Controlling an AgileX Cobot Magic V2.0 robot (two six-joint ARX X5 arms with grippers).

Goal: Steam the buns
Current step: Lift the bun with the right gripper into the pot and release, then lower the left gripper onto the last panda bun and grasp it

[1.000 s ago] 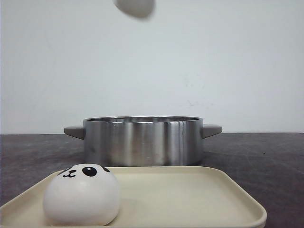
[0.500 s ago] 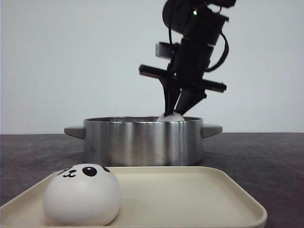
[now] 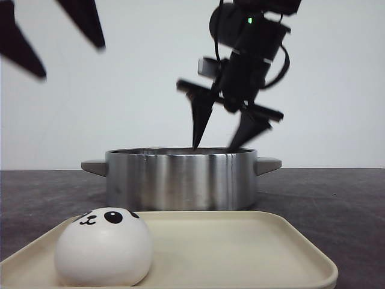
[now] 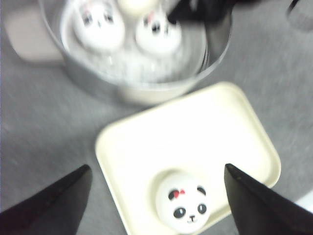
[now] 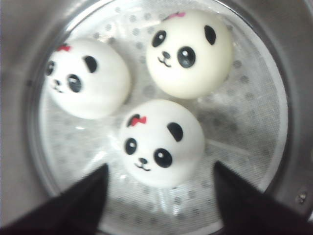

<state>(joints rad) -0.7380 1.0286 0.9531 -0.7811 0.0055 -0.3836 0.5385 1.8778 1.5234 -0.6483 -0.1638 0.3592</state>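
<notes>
Right gripper (image 3: 222, 129) is hovering just above the steel pot (image 3: 180, 179), its fingers spread apart and holding nothing. Three buns (image 5: 161, 143) are sitting inside the pot on its perforated liner, clustered together. A fourth bun (image 3: 103, 247) is resting on the cream tray (image 3: 240, 253) in front of the pot. Left gripper (image 4: 156, 196) is hanging spread wide above the tray.

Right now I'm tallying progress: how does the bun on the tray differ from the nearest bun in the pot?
The tray bun sits alone on the cream tray; the pot bun lies on the perforated liner inside the steel pot beside two others. The left pincer hangs open over the tray bun, the right pincer open over the pot bun. Both are white panda faces with red bows.
</notes>
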